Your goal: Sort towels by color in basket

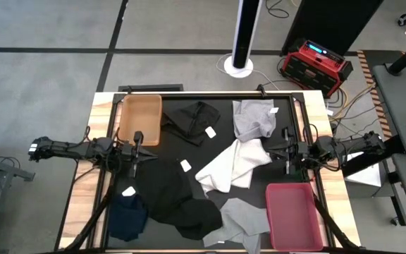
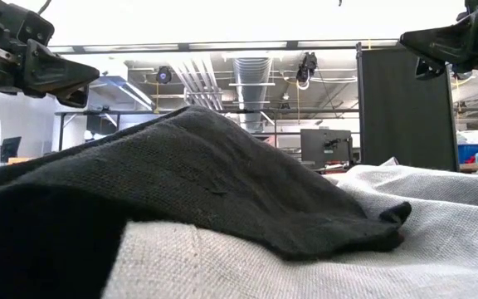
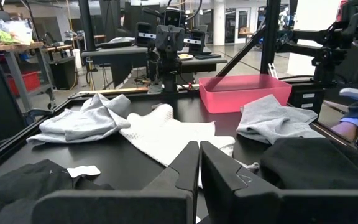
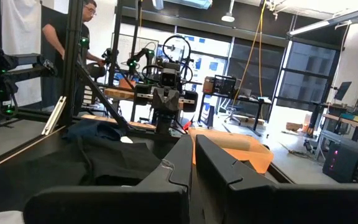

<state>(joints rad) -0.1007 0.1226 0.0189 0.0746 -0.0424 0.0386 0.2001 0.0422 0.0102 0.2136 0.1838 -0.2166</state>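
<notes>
Several towels lie spread on the black table top. A white towel (image 1: 232, 164) rests at the middle, a grey towel (image 1: 254, 118) toward the far edge, another grey towel (image 1: 245, 219) at the near edge. One black towel (image 1: 192, 121) lies near the orange basket, a larger black towel (image 1: 175, 197) near the middle-left, and a navy towel (image 1: 128, 215) at the near left corner. My left gripper (image 1: 138, 150) hovers shut at the table's left side, above the mat. My right gripper (image 1: 286, 149) hovers shut at the right side, beside the white towel.
An orange basket (image 1: 140, 120) stands at the far left of the table and a pink basket (image 1: 294, 215) at the near right. A person (image 4: 73, 37) stands beyond the table in the right wrist view. Bare mat shows between the towels at the left middle.
</notes>
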